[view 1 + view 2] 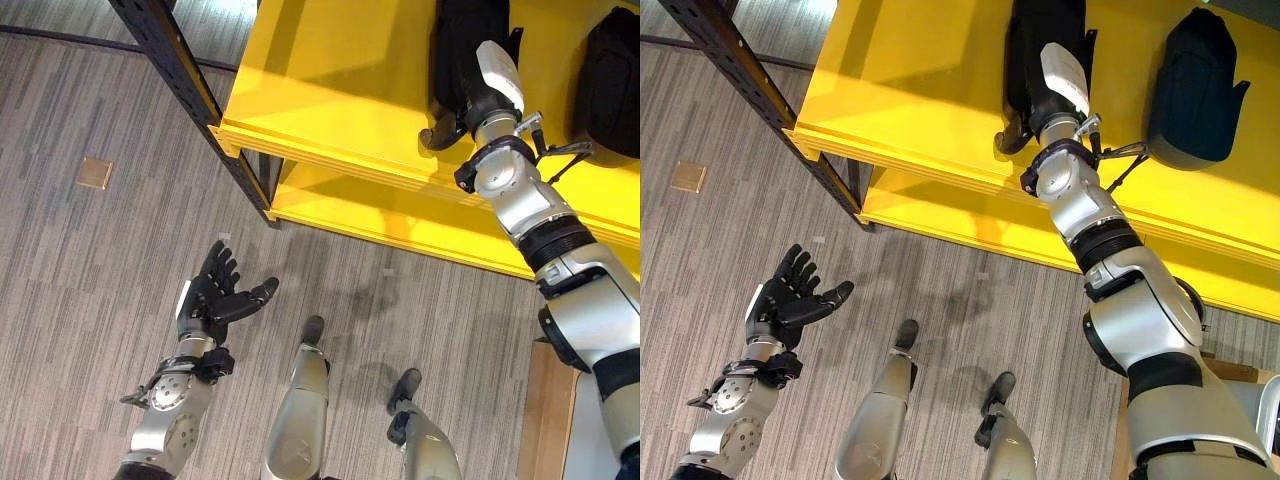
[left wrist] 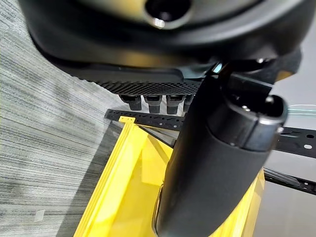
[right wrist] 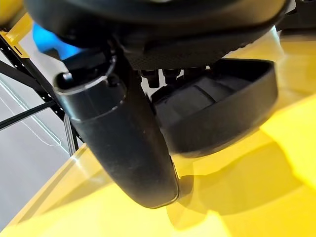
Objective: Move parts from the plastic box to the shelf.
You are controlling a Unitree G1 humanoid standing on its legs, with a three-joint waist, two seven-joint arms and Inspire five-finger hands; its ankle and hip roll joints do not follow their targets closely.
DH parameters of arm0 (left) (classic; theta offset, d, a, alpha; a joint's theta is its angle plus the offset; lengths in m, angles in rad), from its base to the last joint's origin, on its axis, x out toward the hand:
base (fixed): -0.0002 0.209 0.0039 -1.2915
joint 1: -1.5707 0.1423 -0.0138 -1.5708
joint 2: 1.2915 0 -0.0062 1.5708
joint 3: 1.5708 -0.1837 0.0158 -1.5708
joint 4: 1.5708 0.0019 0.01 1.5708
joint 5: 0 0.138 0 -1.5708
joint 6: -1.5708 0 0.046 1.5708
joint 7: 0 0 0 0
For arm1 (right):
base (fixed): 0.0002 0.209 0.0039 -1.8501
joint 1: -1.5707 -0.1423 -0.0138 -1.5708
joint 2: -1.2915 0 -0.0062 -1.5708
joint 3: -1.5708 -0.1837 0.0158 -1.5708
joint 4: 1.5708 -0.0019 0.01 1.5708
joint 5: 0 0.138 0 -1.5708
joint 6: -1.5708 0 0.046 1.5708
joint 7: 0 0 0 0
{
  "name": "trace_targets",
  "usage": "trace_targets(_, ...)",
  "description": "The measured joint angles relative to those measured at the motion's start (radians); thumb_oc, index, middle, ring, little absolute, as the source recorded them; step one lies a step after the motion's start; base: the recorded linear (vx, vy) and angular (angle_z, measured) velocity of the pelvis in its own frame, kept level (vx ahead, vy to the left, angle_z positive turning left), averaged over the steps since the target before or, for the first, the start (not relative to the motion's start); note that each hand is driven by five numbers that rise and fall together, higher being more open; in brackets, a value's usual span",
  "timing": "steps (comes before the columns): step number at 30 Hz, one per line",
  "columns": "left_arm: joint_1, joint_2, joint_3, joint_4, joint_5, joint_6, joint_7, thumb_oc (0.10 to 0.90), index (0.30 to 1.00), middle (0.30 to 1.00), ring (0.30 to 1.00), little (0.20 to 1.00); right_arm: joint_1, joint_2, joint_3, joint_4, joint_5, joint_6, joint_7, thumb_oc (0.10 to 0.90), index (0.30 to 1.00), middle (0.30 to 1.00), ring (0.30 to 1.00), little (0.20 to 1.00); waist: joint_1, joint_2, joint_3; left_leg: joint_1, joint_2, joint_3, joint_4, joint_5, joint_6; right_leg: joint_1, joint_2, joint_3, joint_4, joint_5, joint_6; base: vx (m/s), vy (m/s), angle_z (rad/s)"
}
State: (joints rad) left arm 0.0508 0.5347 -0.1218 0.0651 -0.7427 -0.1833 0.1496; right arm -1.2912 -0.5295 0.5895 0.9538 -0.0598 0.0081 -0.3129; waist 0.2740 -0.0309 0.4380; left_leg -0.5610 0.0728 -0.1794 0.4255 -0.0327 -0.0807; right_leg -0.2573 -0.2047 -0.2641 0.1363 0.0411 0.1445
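At the far left of the left eye view a small brass-coloured square plate (image 1: pixel 96 172) sits flush in the grey, streaked carpet floor (image 1: pixel 80 300). Lower left, the left hand (image 1: pixel 215 297) hangs over that carpet with its dark fingers spread apart and nothing in them. A black perforated metal upright (image 1: pixel 190 85) slants down from the top edge to the corner of the shelf (image 1: pixel 330 90), whose smooth, glossy yellow boards fill the upper right in two tiers. On the upper board lies a black, rounded, dished part (image 1: pixel 465 45), and the right hand (image 1: pixel 470 110) rests against its near end; whether its fingers grip the part cannot be told. A second black rounded part (image 1: pixel 1195 90) lies further right on the same board, apart from the first.
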Motion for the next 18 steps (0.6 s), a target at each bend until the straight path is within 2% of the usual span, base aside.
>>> trace_targets(10, 0.001, 0.000, -0.002, 0.000, 0.000, 0.000, 0.002, 0.900, 1.000, 1.000, 1.000, 1.000, 0.011, 0.068, -0.092, 0.035, 0.124, 0.001, -0.020, 0.900, 1.000, 1.000, 1.000, 1.000, -0.017, -0.001, -0.001, -0.013, -0.001, 0.002, 0.011, 0.001, 0.002, -0.003, 0.001, 0.001, -0.014, 0.012, -0.004, 0.00, 0.000, 0.00)
trace_targets(18, 0.000, 0.000, -0.002, 0.000, 0.000, 0.000, 0.017, 0.900, 1.000, 1.000, 1.000, 1.000, 0.015, 0.092, -0.125, 0.033, 0.204, -0.020, -0.037, 0.900, 1.000, 1.000, 1.000, 1.000, -0.022, -0.003, -0.001, -0.014, -0.001, 0.002, 0.011, 0.001, 0.002, -0.003, 0.001, 0.001, -0.015, 0.012, -0.004, 0.00, 0.000, 0.00)
